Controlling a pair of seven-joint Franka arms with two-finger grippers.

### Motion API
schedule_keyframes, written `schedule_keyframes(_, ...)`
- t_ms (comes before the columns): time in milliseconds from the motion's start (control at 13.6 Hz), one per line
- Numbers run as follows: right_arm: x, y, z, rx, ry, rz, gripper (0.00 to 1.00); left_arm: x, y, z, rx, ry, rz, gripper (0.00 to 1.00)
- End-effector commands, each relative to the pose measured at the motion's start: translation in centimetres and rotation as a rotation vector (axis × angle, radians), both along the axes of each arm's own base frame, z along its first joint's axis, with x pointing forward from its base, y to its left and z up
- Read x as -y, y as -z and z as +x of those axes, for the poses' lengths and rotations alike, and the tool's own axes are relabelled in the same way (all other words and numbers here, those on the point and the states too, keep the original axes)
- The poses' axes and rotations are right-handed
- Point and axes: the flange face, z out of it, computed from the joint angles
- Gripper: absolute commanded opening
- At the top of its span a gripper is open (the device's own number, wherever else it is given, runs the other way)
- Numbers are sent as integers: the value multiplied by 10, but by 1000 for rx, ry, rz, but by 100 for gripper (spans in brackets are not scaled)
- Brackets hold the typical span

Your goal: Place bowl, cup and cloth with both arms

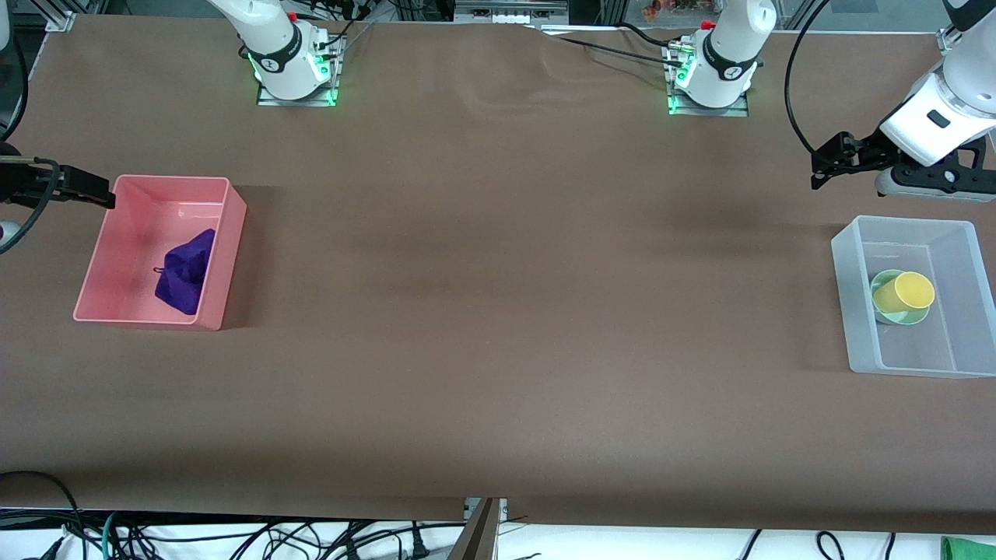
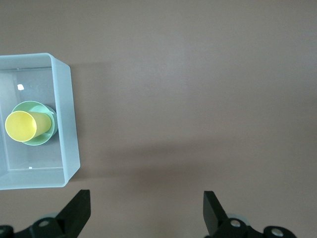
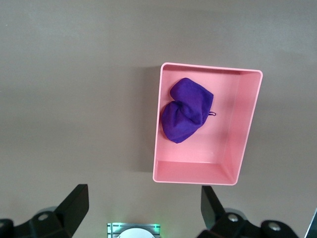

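Note:
The purple cloth (image 1: 185, 272) lies bunched inside a pink bin (image 1: 223, 260) at the right arm's end of the table; the right wrist view shows the cloth (image 3: 185, 116) in the bin (image 3: 198, 178). The yellow cup (image 1: 903, 292) lies tilted in the pale green bowl (image 1: 882, 278), both inside a translucent bin (image 1: 852, 295) at the left arm's end. The left wrist view shows cup (image 2: 25, 125), bowl (image 2: 29, 105) and bin (image 2: 67, 124). My left gripper (image 1: 818, 175) (image 2: 146, 198) is open and empty above the table beside the translucent bin. My right gripper (image 1: 105, 198) (image 3: 142, 196) is open and empty, by the pink bin's corner.
The brown table (image 1: 498, 295) stretches between the two bins. Both arm bases (image 1: 294, 70) (image 1: 712, 78) stand along the edge away from the front camera. Cables hang below the edge nearest that camera.

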Motion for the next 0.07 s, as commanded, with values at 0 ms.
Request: schedule_keyframes(0,0,-4,-1,4,13,19,100,2,-2,-6,16,-7,-17,100)
